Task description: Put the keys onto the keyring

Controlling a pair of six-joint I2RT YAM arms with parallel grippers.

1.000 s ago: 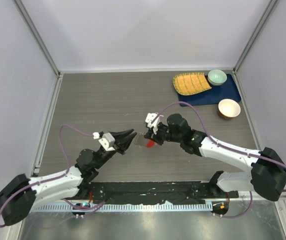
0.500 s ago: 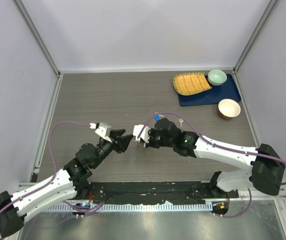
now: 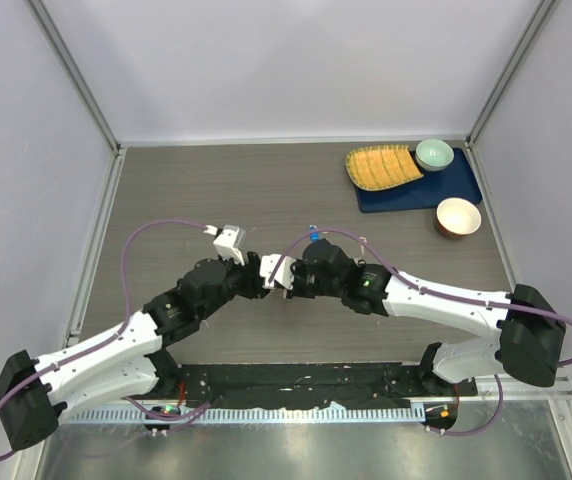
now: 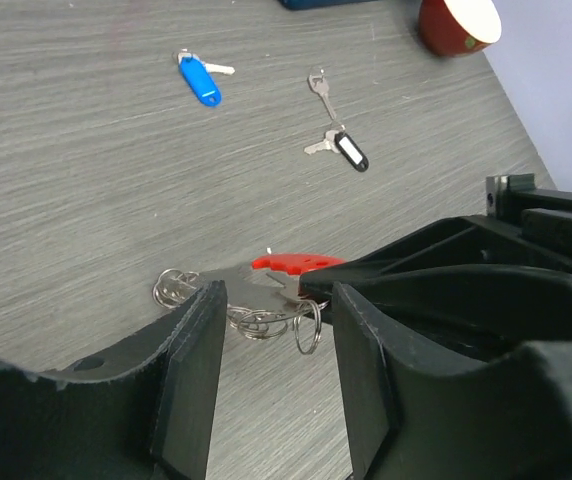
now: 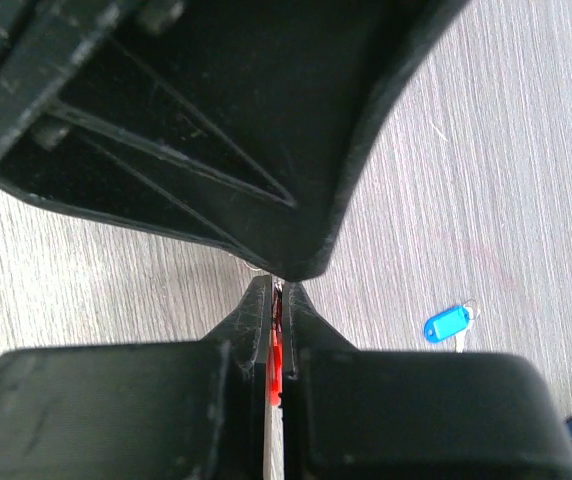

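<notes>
Left wrist view: left gripper (image 4: 269, 330) half-open astride the keyring (image 4: 249, 318) loops, ready to pinch; right gripper (image 4: 311, 288) clamped on its red fob (image 4: 288, 264), steadying it; blue key (image 4: 198, 80) and black key (image 4: 349, 152) loose beyond.

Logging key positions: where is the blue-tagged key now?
The blue-tagged key lies loose on the table in the left wrist view's upper left, left of the black-tagged key.

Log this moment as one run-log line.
right fingers: shut on keyring | left fingers: open beside keyring | blue key, black key: loose on table
</notes>
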